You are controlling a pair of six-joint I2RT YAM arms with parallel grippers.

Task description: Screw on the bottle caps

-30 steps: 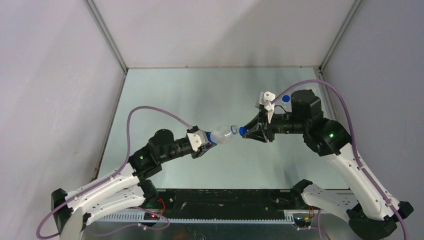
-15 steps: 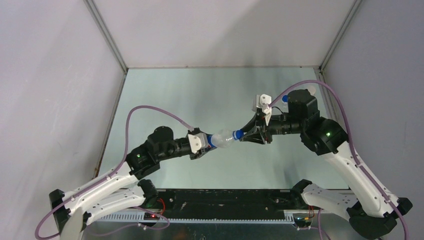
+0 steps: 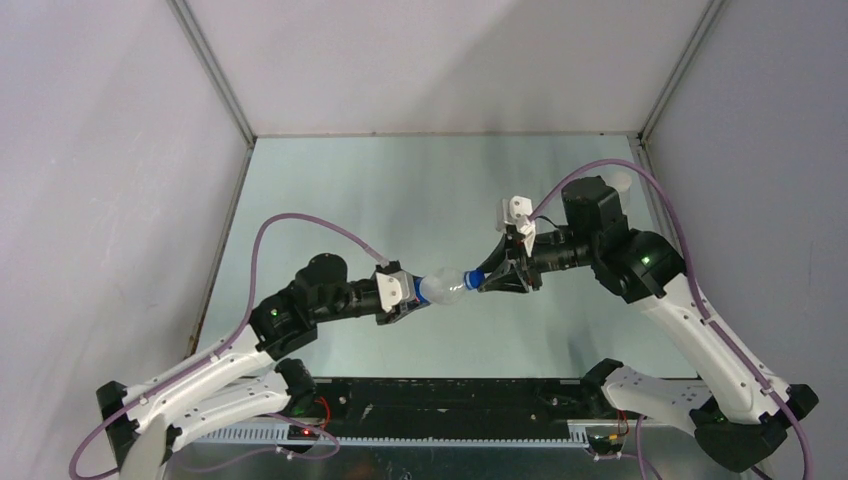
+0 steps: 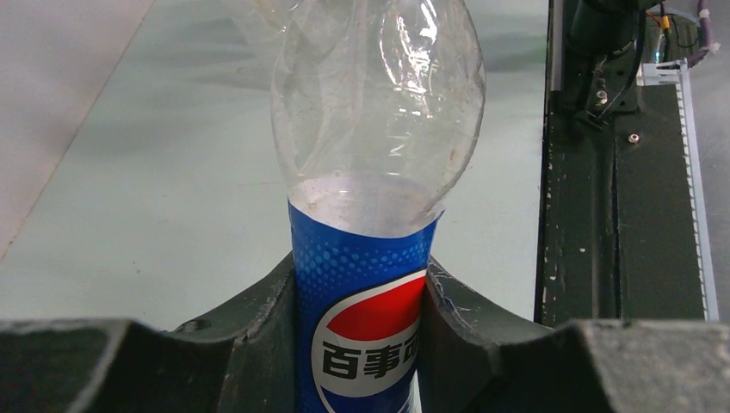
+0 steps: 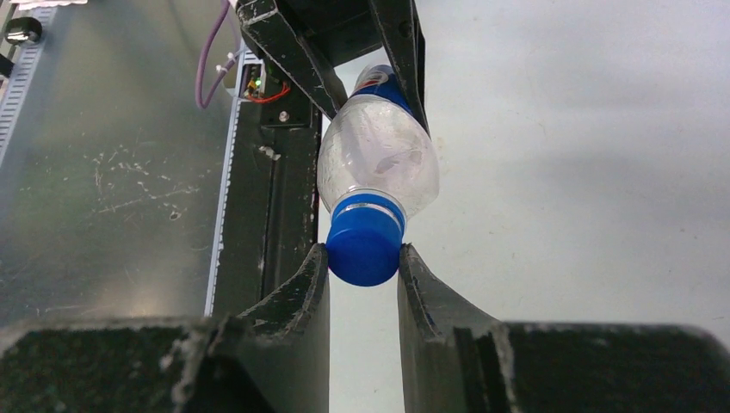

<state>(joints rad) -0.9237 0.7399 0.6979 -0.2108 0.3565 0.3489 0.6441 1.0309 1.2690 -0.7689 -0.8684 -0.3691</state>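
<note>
My left gripper (image 3: 412, 291) is shut on the labelled body of the Pepsi bottle (image 3: 440, 286), holding it level above the table with its neck pointing right. In the left wrist view the jaws (image 4: 361, 314) clamp the blue-red-white label of the bottle (image 4: 379, 163). My right gripper (image 3: 484, 279) is shut on a blue cap (image 3: 475, 279) that sits on the bottle's neck. In the right wrist view the fingertips (image 5: 363, 258) pinch the cap (image 5: 365, 245) against the clear bottle shoulder (image 5: 379, 163). The other bottles and caps are not clearly visible.
A pale rounded object (image 3: 621, 183) peeks out behind the right arm at the far right of the table. A black rail (image 3: 450, 400) runs along the near edge between the arm bases. Grey walls (image 3: 120, 200) enclose the table on three sides.
Both grippers have shifted slightly nearer. The blue cap, just off the bottle mouth a second ago, now sits on the neck. A blue cap by the right arm is now hidden.
</note>
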